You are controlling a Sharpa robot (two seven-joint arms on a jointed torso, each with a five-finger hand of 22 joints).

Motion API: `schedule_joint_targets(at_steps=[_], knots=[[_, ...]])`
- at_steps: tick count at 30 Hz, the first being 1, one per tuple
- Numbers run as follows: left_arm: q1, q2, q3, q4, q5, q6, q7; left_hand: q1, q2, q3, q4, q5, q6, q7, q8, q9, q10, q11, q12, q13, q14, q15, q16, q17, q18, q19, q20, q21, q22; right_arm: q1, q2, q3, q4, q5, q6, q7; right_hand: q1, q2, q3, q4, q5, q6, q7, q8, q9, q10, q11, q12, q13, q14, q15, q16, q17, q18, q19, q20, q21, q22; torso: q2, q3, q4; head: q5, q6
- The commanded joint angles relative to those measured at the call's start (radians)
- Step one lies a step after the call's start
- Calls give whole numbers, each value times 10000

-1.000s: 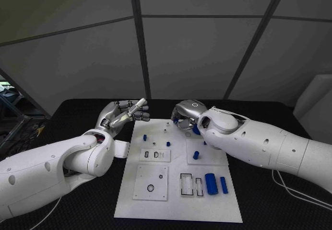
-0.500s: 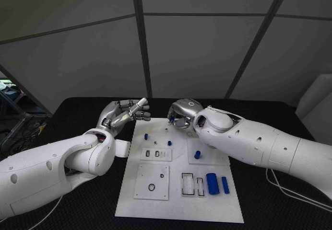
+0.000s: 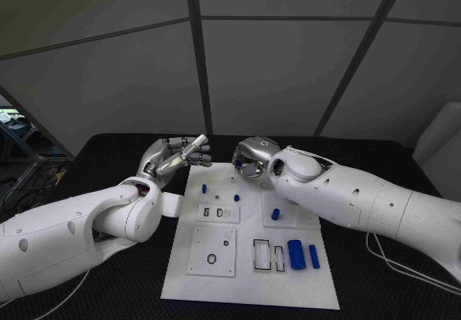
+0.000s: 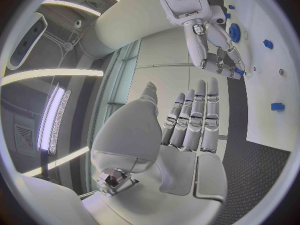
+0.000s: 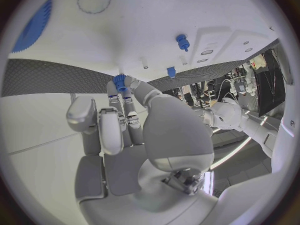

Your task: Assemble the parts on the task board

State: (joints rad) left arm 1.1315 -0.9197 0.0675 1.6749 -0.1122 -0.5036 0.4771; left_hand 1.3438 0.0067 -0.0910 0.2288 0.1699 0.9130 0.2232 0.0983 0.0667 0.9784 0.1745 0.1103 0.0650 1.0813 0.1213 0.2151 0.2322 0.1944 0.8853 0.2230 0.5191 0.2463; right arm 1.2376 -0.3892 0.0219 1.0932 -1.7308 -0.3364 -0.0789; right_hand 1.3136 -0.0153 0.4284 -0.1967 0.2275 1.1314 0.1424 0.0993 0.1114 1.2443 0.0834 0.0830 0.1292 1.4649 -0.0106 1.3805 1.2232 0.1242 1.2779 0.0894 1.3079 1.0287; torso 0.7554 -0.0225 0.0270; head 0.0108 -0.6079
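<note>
The right robot hand (image 3: 252, 160) hangs over the far edge of the task board (image 3: 245, 280), its fingers curled downward; in the right wrist view a small blue gear-like part (image 5: 119, 81) sits pinched at the fingertips (image 5: 128, 101), just above the board's white face. The left robot hand (image 3: 176, 157) is raised well above the board's far left corner, released, with its fingers straight, close together and holding nothing; the left wrist view shows that flat palm (image 4: 187, 135) with the right robot hand beyond it.

On the board, near the right robot hand, a blue peg (image 3: 204, 189) stands toward the far left side, and another small blue piece (image 3: 237, 199) stands just toward the board's middle from it. A blue stub (image 3: 275, 214) stands on a raised white tile right of centre. Toward the board's near right side two blue cylinders lie side by side, a thick one (image 3: 296, 255) and a thin one (image 3: 314, 257), beside narrow rectangular slots (image 3: 260, 255). The board rests on the black surface (image 3: 115, 287).
</note>
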Motion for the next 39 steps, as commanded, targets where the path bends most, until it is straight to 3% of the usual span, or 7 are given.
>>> schedule_joint_targets(at_steps=[1, 16, 21, 28, 39], knots=[[18, 18, 12, 14, -17, 125, 45, -20, 111, -55, 7, -42, -54, 14, -61, -8, -65, 16, -48, -14, -52, 5, -69, 13, -161, -60, -2, 51, 16, 23, 50, 7, -56, 42, 218, 111, 48, -36, 19, 46, 35, -55, 25, -36, 10, 124, -136, -35, 44, 490, -12, 41, -3, -196, -60, 37, 52, -13, 1, -1, -2, 8, -5], [29, 38, 15, 14, -17, 130, 38, -20, 111, -55, 7, -42, -54, 14, -61, -8, -65, 16, -48, -14, -52, 5, -69, 13, -161, -60, -2, 51, 16, 20, 252, 3, -308, 49, 479, 171, 0, -98, 51, 127, -46, -195, 78, -148, 22, -67, -70, -171, 58, 474, 44, 45, -29, -179, -149, 86, 28, -80, 16, -1, -16, 51, -24], [31, 41, 16, 10, -17, 138, 30, -14, 117, -61, 1, -42, -62, 23, -75, -8, -80, 23, -64, -15, -64, 11, -89, 20, -161, -81, 4, 54, 18, 20, 304, 3, -432, 54, 578, 138, -112, -219, 159, 247, -82, -664, 214, -386, -45, -675, 91, -240, -57, 446, 183, 41, -57, -142, -313, 195, -71, -283, 9, -3, -16, 38, -44], [31, 41, 16, 11, -17, 161, 17, -9, 122, -67, -5, -42, -77, 33, -92, -11, -103, 33, -84, -17, -73, 18, -106, 26, -161, -99, 9, 57, 21, 20, 371, 2, -560, 152, 700, 170, -279, -565, 237, 427, -480, -1569, 379, -382, -196, -1927, 369, -211, -383, 356, 419, -83, -319, -44, -649, 430, -332, -769, 9, -5, -24, 91, -51], [33, -1, 16, 28, -17, 176, -10, -9, 125, -69, -5, -42, -82, 35, -97, -11, -110, 35, -91, -17, -75, 20, -112, 29, -161, -104, 11, 58, 22, 20, 306, 1, -472, 199, 660, 202, -237, -659, 135, 522, -562, -1735, 332, -358, -202, -2356, 395, -156, -514, 276, 444, -242, -611, 22, -857, 481, -534, -1105, 3, 0, -27, 116, -79]])
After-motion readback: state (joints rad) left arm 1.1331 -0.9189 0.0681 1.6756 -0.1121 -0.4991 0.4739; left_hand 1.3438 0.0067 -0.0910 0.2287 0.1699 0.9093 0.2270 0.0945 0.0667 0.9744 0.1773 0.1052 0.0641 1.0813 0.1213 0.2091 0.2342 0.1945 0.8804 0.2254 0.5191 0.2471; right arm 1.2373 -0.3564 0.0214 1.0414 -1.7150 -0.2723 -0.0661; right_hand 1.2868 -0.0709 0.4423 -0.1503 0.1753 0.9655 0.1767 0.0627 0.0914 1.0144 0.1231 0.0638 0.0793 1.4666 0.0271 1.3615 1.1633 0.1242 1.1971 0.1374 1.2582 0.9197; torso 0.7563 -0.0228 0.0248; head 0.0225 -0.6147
